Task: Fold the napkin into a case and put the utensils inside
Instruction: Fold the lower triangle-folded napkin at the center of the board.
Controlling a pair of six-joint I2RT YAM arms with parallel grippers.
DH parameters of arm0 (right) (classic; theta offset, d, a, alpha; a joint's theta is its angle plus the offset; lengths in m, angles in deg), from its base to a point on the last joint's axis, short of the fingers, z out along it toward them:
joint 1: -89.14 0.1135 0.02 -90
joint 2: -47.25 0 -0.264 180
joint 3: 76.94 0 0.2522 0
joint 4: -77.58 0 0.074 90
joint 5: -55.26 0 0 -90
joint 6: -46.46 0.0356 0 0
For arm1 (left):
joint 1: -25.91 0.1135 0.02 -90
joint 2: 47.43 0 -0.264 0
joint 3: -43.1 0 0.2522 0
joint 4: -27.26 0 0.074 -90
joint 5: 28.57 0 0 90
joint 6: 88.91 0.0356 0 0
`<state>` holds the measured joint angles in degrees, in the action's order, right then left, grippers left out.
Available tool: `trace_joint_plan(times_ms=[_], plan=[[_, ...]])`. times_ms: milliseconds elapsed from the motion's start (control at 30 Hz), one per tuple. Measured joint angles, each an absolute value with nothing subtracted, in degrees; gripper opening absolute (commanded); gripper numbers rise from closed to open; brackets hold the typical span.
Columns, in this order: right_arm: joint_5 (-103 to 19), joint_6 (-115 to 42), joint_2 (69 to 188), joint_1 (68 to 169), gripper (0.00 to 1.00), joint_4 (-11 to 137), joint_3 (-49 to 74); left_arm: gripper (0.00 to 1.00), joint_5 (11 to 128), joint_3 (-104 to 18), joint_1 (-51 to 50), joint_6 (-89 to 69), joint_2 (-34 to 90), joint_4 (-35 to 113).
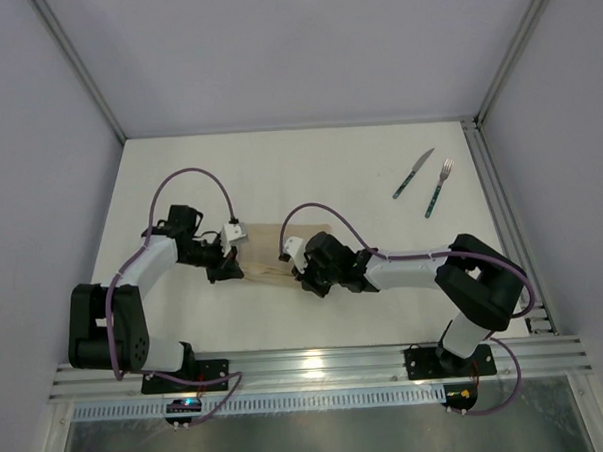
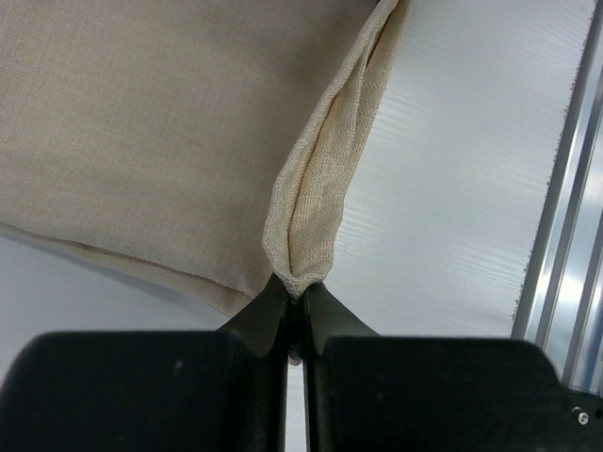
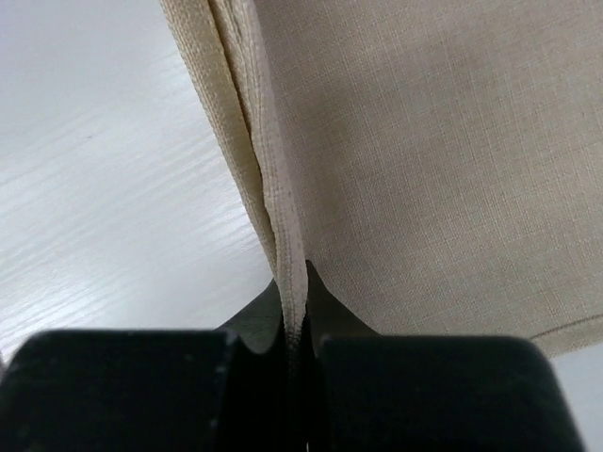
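From above, the napkin [image 1: 265,250] lies on the bench [image 1: 179,171], near its middle; knife [image 1: 412,174] and fork [image 1: 438,188] wait far right, close together. Left wrist: my left hand [image 2: 295,287] is closed on a bunched edge. Right wrist: my right hand [image 3: 294,282] pinches a folded edge. If one pulls harder, I think the thin pinch may slip.

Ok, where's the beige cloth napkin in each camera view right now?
Top external: plain beige-tan cloth napkin mid-picture, between left pincer and right pincer.
Left wrist: napkin fills the upper left, folded edge pinched in the left pincer at bottom centre.
Right wrist: napkin fills the upper right, edge pinched likewise.
Shared landmark: the white table beside the cloth.
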<state>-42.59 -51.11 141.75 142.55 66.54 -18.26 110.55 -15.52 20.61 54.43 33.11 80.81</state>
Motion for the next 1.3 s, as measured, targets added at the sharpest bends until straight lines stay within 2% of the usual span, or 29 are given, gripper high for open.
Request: trace_joint_plan(times_ms=[233,400,533,667,800,933,1100,1167,1233,1267,1300], plan=[[-55.56,-50.28,140.24,142.16,0.04,58.92,-16.33,0.0,110.6,-16.22,20.96,55.68,31.99,88.81],[-66.66,-49.89,144.11,138.64,0.04,53.47,-11.72,0.0,110.99,-18.04,22.27,53.95,32.89,93.12],[-74.31,-48.34,148.99,133.57,0.09,53.93,-8.18,0.04,113.31,-22.17,25.52,50.15,37.46,93.99],[-79.29,-45.72,151.63,128.52,0.21,55.94,-6.58,0.04,113.94,-26.56,27.67,44.55,43.9,92.9],[-81.74,-42.79,155.74,125.59,0.45,55.88,-6.15,0.02,112.63,-28.92,28.3,40.66,48.54,91.35],[-83.27,-41.08,155.7,124.91,0.56,54.89,-5.49,0.0,111.27,-30.21,28.41,38.45,51.44,90.98],[-76.6,-40.78,150.54,122.16,0.58,48.38,-5.36,0.0,110.62,-32.42,28.41,37.54,54.09,91.2],[-69.94,-40.84,146.76,120.74,0.56,44.25,-4.29,0.0,110.22,-33.19,28.41,37.82,54.61,91.61],[-64.17,-40.84,144.29,120.04,0.51,42.04,-1.97,0.0,109.74,-33.84,28.34,38.1,54.96,92.03],[-62.2,-40.82,143.94,120.04,0.42,41.58,-0.7,0.0,109.31,-34.19,28.23,38.28,55.12,92.31],[-60.08,-40.8,143.85,120.1,0.38,41.58,0.94,0.0,108.89,-34.52,28.08,38.58,55.29,92.51]])
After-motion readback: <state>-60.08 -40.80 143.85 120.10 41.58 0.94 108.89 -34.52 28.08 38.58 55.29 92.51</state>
